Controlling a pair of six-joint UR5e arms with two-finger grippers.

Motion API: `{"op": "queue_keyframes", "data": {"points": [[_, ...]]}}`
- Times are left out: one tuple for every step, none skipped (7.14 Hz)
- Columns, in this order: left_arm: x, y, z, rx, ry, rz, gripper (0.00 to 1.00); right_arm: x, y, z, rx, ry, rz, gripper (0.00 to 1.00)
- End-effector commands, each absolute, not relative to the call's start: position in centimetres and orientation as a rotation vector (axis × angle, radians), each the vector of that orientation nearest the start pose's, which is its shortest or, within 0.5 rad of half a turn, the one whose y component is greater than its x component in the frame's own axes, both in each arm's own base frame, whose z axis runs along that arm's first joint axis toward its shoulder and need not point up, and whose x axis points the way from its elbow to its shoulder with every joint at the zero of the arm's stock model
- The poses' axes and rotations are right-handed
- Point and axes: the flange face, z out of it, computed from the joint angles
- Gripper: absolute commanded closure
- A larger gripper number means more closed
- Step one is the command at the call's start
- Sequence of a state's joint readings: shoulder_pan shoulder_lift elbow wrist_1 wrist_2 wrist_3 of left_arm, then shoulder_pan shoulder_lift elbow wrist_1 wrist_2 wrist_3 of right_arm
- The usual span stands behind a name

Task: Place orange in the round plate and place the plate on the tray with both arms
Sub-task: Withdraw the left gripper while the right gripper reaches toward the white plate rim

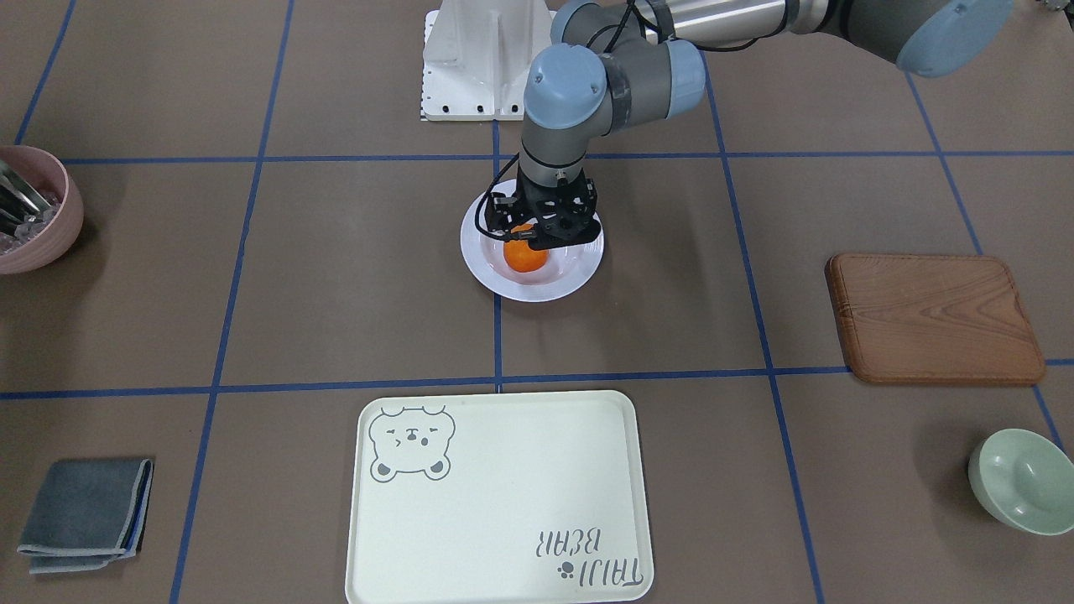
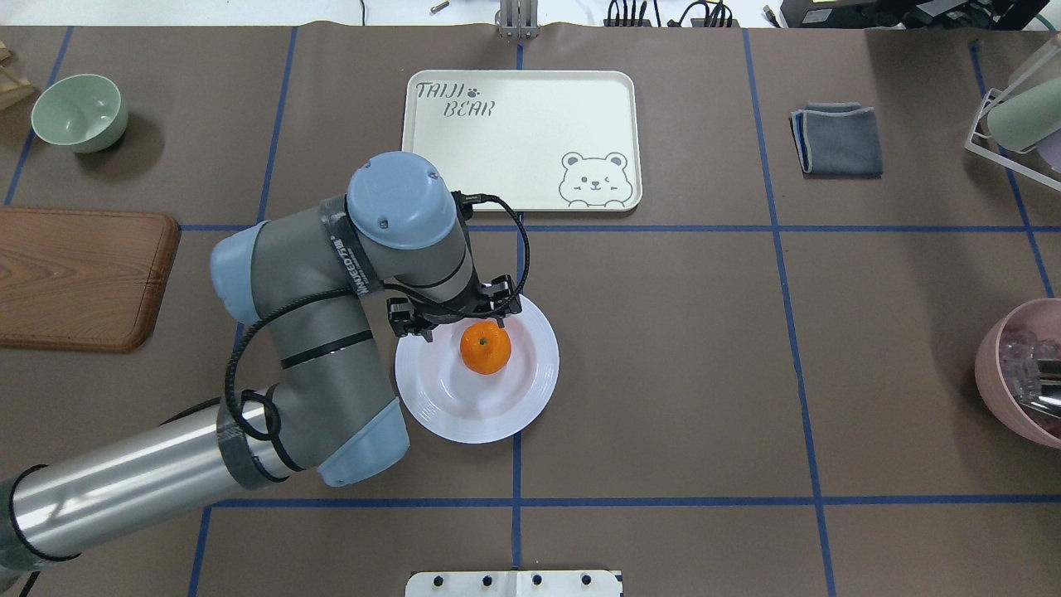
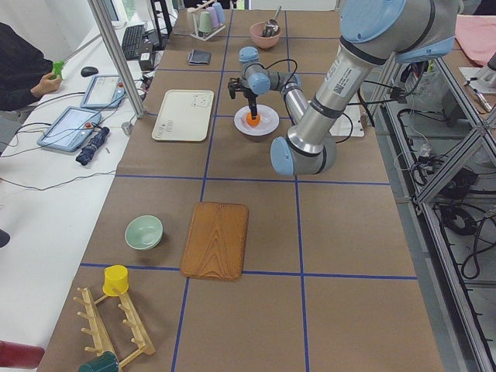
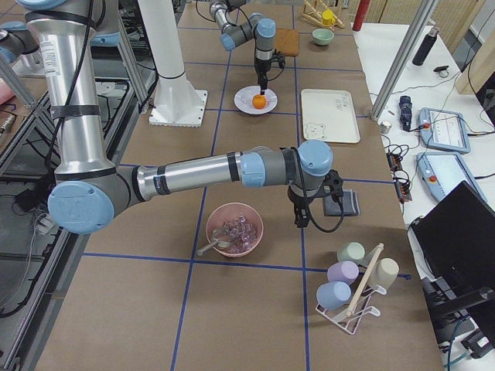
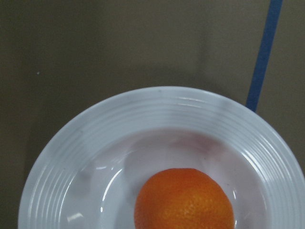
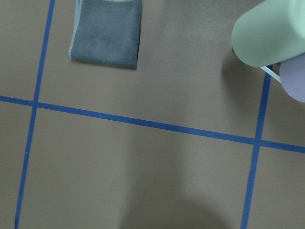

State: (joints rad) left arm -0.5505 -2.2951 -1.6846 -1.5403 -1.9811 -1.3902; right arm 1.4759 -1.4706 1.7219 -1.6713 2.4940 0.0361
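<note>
The orange (image 2: pixel 486 347) sits in the sunken middle of the round plate (image 2: pixel 535 385), stem dot up. The plate lies flat on the brown surface (image 2: pixel 704 348), on top of a blue tape line. The tray (image 2: pixel 530 116) lies apart from the plate, past another blue line on the side away from the robot, w/ the bear face & letters showing.

The L arm (image 2: pixel 331 274) bends over the plate. The L hand (image 1: pixel 535 231) points straight down, just above the orange. Its fingers look spread, one on each side of the top of the orange, & not squeezing it. So the hand is loose & holds nothing. L wrist cam: only the plate & the top of the orange, no fingers.

The R arm (image 4: pixel 193 174) reaches out low, far from the plate. The R hand (image 4: pixel 301 220) hangs above the surface btw the pink bowl (image 4: pixel 232 229) & the grey cloth (image 4: pixel 349 202). It shows only in the side view, so I can't tell if it is loose or clenched. R wrist cam: the cloth, tape lines & a pale green cup (image 6: pixel 271 31).

Other stuff: a wooden board (image 2: pixel 75 278) & a green bowl (image 2: pixel 79 112) on the robot's L side.
</note>
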Motion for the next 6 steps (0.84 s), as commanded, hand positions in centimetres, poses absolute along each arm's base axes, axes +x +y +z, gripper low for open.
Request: {"op": "queue_keyframes", "data": {"points": [[44.0, -47.5, 17.9, -0.052, 0.855, -0.205, 0.02, -7.2, -52.3, 47.8, 0.016, -0.965, -0.055, 0.0], [39.6, -49.5, 18.3, -0.011, 0.827, -0.153, 0.02, -10.4, -51.8, 46.6, 0.024, -1.004, -0.009, 0.0], [35.9, -51.0, 20.2, 0.033, 0.8, -0.114, 0.02, -14.8, -50.9, 45.6, 0.028, -1.05, 0.038, 0.0], [32.7, -52.9, 23.3, 0.079, 0.759, -0.04, 0.02, -19.3, -49.8, 44.8, 0.031, -1.08, 0.08, 0.0], [28.9, -54.8, 26.8, 0.09, 0.715, -0.035, 0.02, -24.6, -48.2, 43.1, 0.04, -1.105, 0.134, 0.0], [26.3, -55.3, 30.3, 0.076, 0.685, -0.079, 0.02, -29.4, -47.1, 40.0, 0.023, -1.158, 0.176, 0.0]]}}
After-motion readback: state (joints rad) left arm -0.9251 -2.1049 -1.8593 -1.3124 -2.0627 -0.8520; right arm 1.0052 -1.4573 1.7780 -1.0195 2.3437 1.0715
